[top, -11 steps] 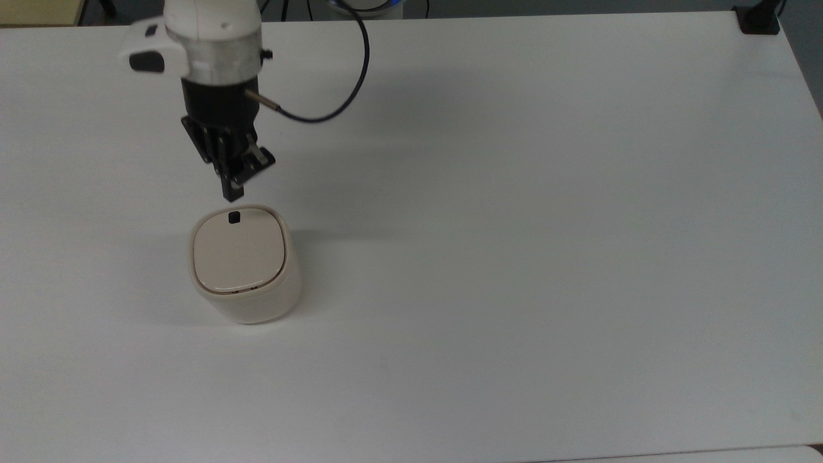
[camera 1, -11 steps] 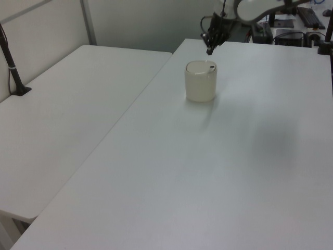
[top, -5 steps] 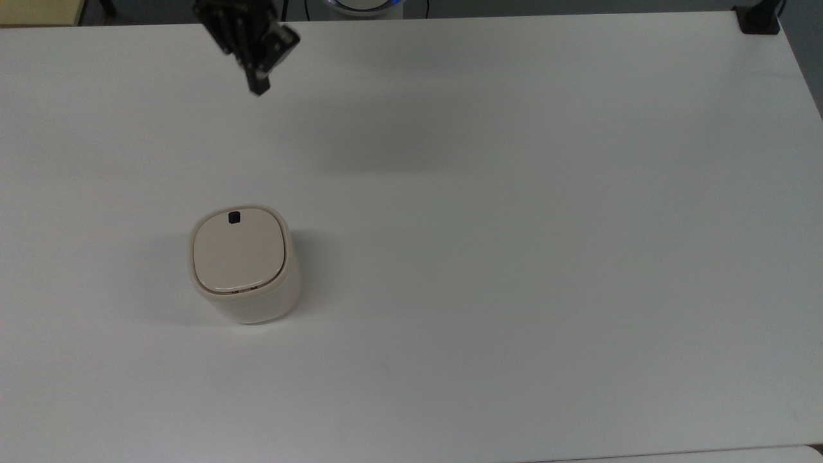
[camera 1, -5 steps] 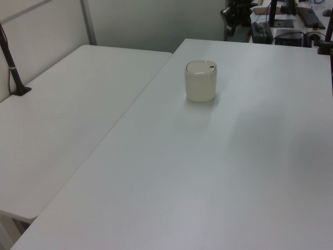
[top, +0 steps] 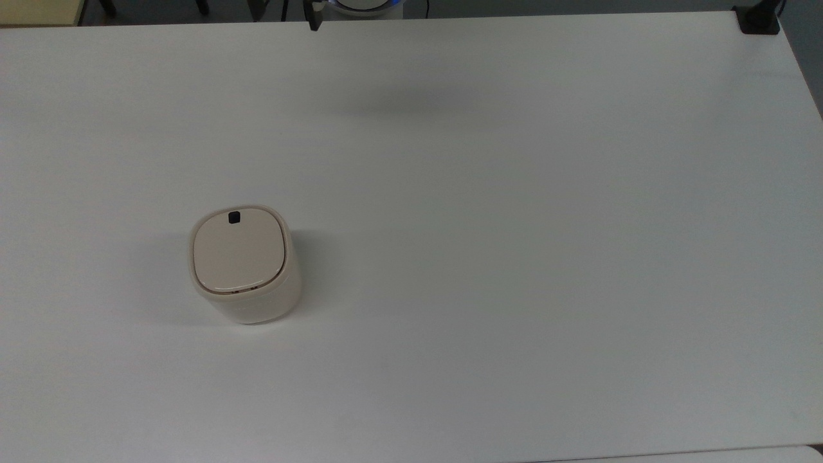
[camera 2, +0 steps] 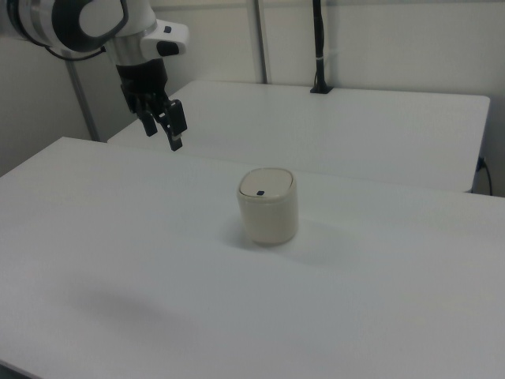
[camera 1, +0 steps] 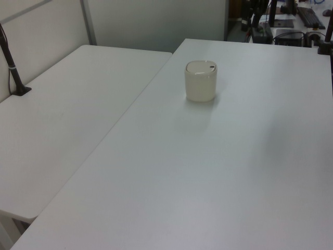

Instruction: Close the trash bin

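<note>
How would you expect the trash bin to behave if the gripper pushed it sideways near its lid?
The trash bin looks like smooth, hollow plastic, so probably light and stiff. On the bare white table it would likely slide; pushed high, near the closed lid, it might tip instead. Its rounded-square body seems unlikely to roll.

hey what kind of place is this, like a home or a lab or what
Most likely a robotics lab or test room: a robot arm with its hand raised over plain white tables, black clamp-mounted poles at the table edges, and just one small trash bin set out, lid down.
</note>
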